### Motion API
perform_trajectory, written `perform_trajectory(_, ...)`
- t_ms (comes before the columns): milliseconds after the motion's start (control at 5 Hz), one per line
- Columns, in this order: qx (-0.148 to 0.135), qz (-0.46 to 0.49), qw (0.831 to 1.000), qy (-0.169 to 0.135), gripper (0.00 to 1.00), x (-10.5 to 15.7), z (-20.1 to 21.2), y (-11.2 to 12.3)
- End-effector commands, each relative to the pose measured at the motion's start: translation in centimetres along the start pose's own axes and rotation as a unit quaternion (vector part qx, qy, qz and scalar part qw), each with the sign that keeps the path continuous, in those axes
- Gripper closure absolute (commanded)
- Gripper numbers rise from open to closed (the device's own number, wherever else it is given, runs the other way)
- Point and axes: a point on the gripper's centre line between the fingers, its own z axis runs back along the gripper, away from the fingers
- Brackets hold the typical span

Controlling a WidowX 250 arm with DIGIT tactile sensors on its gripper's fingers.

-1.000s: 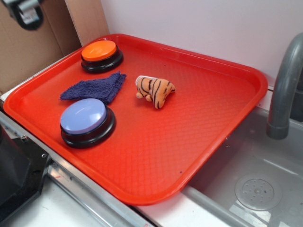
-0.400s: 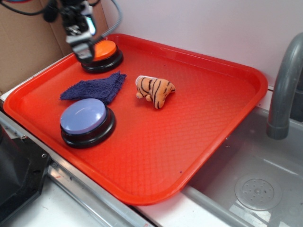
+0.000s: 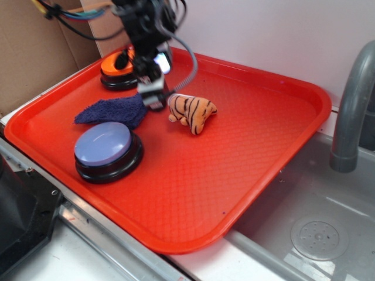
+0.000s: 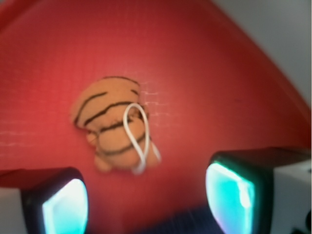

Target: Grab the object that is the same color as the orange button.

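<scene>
A small orange plush tiger [image 3: 192, 112] with black stripes lies near the middle of the red tray [image 3: 269, 146]. In the wrist view the tiger [image 4: 113, 127] shows a white loop on its back and sits just ahead of the jaws. My gripper [image 3: 153, 98] hangs low over the tray immediately left of the tiger, above the edge of the blue cloth. It is open [image 4: 148, 202], with nothing between its fingers. The orange button [image 3: 117, 71] stands at the tray's back left, partly hidden behind the arm.
A dark blue cloth [image 3: 111, 111] lies left of the tiger. A lavender-blue button [image 3: 107, 151] stands at the front left. A grey faucet [image 3: 351, 105] and sink [image 3: 316, 234] are to the right. Cardboard [image 3: 35, 52] stands behind the tray's left side.
The arm has come in from the upper left, passed over the orange button, and dropped beside the tiger. The tiger, cloth and buttons have not moved.
</scene>
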Motion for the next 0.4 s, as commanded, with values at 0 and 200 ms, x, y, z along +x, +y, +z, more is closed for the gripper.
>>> perform_trajectory(0, 0.028, -0.041, 0.998, -0.032, 0.47, 3.83, -2.65, 0.24)
perform_trajectory(200, 0.014, -0.045, 0.998, -0.044, 1.0, 3.96, -2.63, -0.12)
